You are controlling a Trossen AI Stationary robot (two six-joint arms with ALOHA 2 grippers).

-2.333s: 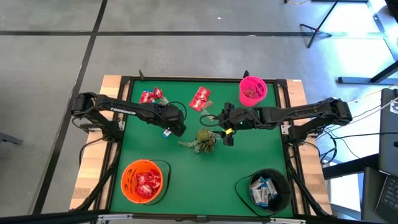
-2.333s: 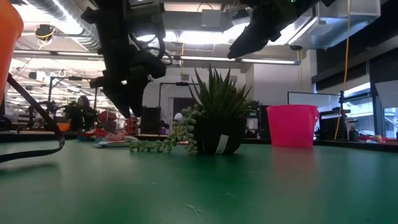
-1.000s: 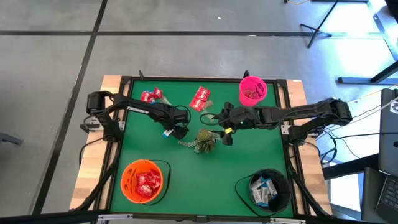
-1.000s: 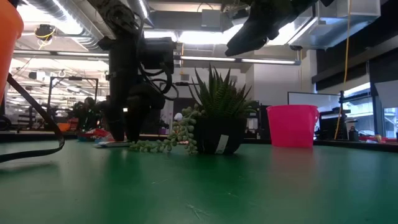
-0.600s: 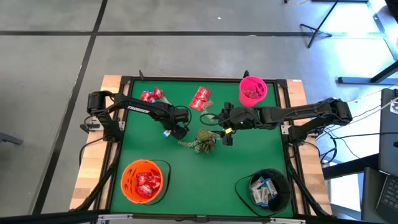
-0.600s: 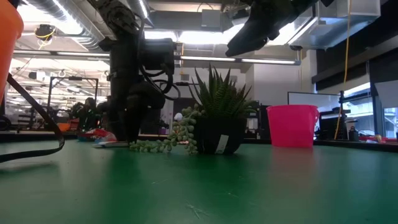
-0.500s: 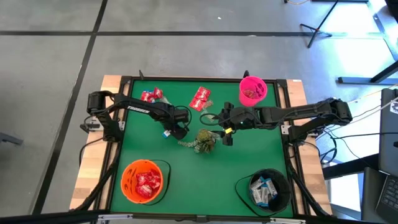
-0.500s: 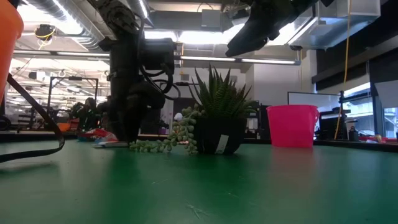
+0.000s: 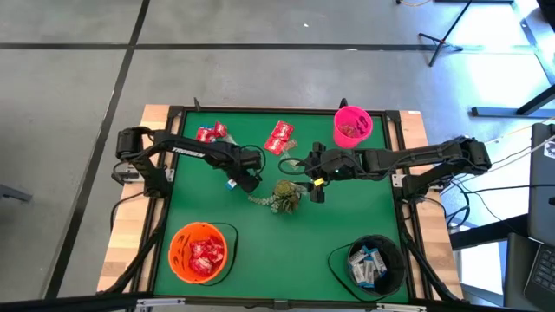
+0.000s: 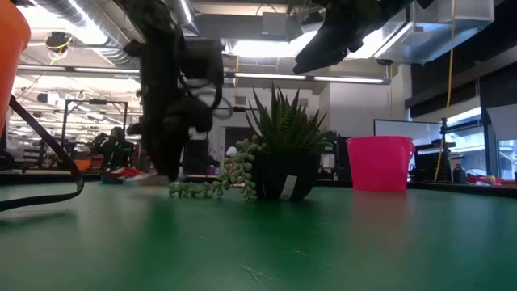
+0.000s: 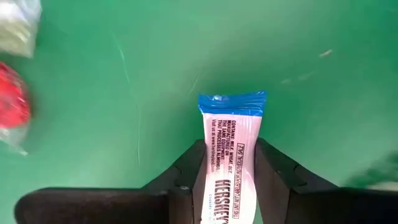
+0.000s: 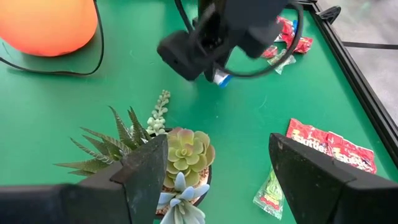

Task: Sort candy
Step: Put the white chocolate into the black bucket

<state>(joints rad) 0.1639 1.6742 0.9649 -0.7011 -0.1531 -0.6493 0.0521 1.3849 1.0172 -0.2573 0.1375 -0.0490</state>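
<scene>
From the top-down camera, the left gripper (image 9: 236,183) is sitting over the middle of the green table (image 9: 260,225), just left of the little potted plant (image 9: 285,194), and it's pinching a white-and-blue candy bar (image 9: 232,184) by its end. More candy is lying around: red packets (image 9: 211,133) near the far left edge and red packets (image 9: 279,137) near the far middle. The orange bowl (image 9: 199,252) near the front left is holding red ones, the black bowl (image 9: 373,263) front right is holding white-and-blue ones, and the pink cup (image 9: 352,126) is standing at the far right. The right gripper (image 9: 314,183) is hanging just right of the plant.

The table-level camera is showing the left arm (image 10: 174,97) coming down beside the plant (image 10: 279,153), a bit blurry, with the pink cup (image 10: 380,163) off to the side.

The left wrist cam is the clear one: both fingers (image 11: 183,180) are clamped on the sides of the candy bar (image 11: 231,155), blue end sticking out.

The right wrist cam is showing its own fingers (image 12: 143,174) spread wide apart with nothing between them, hanging above the plant (image 12: 180,155).
</scene>
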